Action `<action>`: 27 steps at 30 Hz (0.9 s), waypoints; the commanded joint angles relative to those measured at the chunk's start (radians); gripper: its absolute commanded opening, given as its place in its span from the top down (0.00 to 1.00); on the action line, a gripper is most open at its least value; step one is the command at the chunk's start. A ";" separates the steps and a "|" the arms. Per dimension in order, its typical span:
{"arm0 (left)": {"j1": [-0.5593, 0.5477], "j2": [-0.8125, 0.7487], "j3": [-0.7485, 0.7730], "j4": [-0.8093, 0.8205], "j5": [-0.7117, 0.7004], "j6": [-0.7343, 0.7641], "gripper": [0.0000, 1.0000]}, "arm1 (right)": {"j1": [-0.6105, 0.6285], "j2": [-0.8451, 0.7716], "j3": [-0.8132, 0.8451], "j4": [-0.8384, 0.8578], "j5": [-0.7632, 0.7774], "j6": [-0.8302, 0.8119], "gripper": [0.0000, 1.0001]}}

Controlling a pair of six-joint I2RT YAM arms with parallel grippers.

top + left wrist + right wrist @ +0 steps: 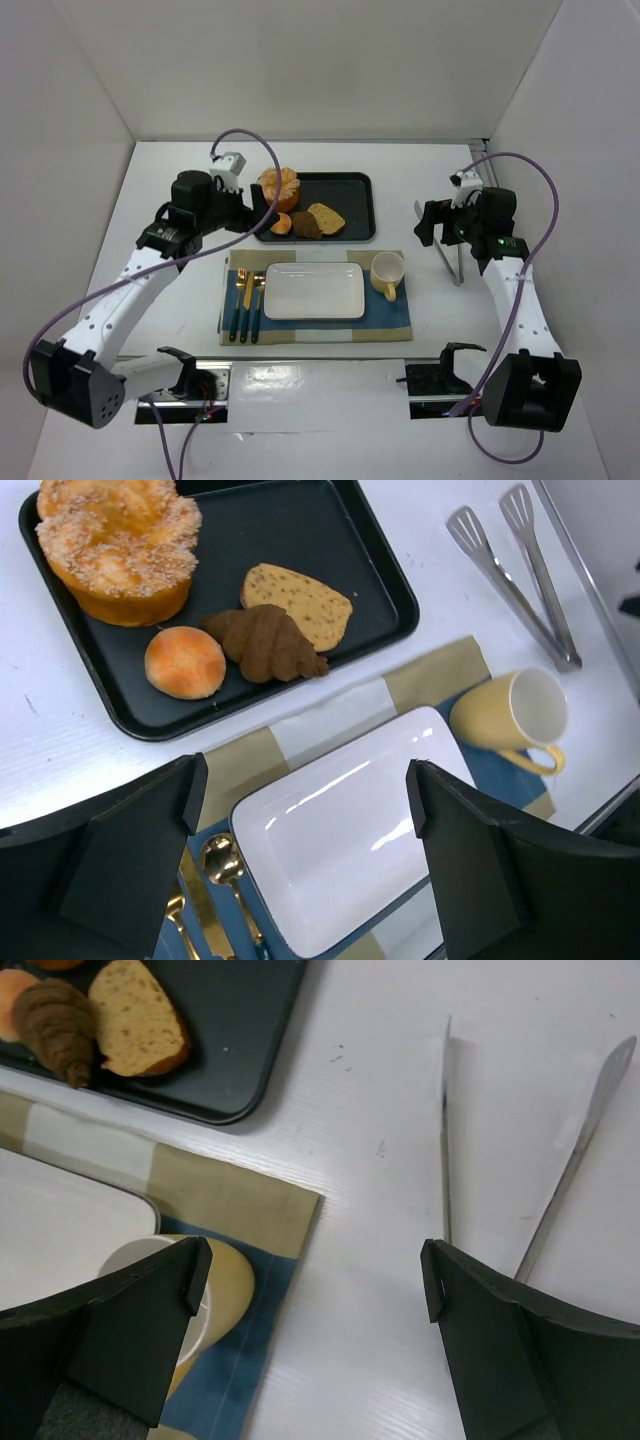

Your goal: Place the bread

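Observation:
The bread [265, 643] is a dark brown lumpy piece lying on the black tray [385, 600], between a small round orange bun [184, 662] and a tan slice [300, 603]. It also shows in the top view [306, 227] and the right wrist view [55, 1025]. My left gripper [305, 795] is open and empty, held near the tray's left front corner [262, 212]. My right gripper [310, 1280] is open and empty over bare table between the yellow cup [215, 1285] and the tongs [445, 1140].
A large sugared bun [279, 186] sits at the tray's left end. The plate [314, 291] and cup [387, 273] rest on a blue and tan placemat [400, 318] with gold cutlery [245, 300] at its left. Metal tongs [452, 255] lie right of the mat.

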 commanded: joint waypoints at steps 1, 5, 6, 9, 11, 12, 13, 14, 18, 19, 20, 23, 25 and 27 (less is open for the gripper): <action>-0.047 -0.093 -0.038 0.002 -0.048 0.081 0.00 | 0.006 0.021 0.030 0.056 0.064 -0.012 0.00; -0.098 -0.178 -0.090 -0.018 -0.096 0.090 0.00 | 0.006 0.093 -0.002 0.090 0.139 -0.071 0.00; -0.107 -0.190 -0.090 -0.035 -0.107 0.099 0.00 | 0.006 0.122 0.011 0.074 0.155 -0.090 0.00; -0.152 -0.214 -0.089 -0.073 -0.137 0.121 0.00 | 0.006 0.212 0.039 0.065 0.176 -0.124 0.48; -0.182 -0.259 -0.098 -0.083 -0.147 0.121 0.00 | 0.006 0.261 0.048 0.077 0.190 -0.134 1.00; -0.182 -0.271 -0.098 -0.083 -0.157 0.121 0.00 | 0.006 0.274 0.048 0.077 0.190 -0.134 1.00; -0.198 -0.283 -0.098 -0.083 -0.158 0.130 0.00 | 0.006 0.286 0.048 0.088 0.190 -0.159 0.90; -0.208 -0.294 -0.107 -0.083 -0.158 0.130 0.00 | 0.006 0.309 0.048 0.088 0.175 -0.173 0.66; -0.208 -0.349 -0.144 -0.083 -0.119 0.130 0.00 | 0.006 0.360 0.048 0.122 0.231 -0.217 0.01; -0.208 -0.365 -0.144 -0.083 -0.119 0.130 0.00 | 0.006 0.369 0.039 0.132 0.278 -0.243 0.00; -0.208 -0.365 -0.144 -0.083 -0.119 0.130 0.00 | 0.006 0.369 0.039 0.143 0.296 -0.243 0.00; -0.208 -0.389 -0.144 -0.083 -0.109 0.130 0.00 | 0.006 0.381 0.018 0.171 0.307 -0.253 0.00; -0.208 -0.398 -0.153 -0.083 -0.095 0.130 0.00 | 0.006 0.404 0.009 0.180 0.328 -0.253 0.00; -0.208 -0.399 -0.153 -0.083 -0.086 0.121 0.00 | 0.006 0.415 0.009 0.192 0.363 -0.253 0.00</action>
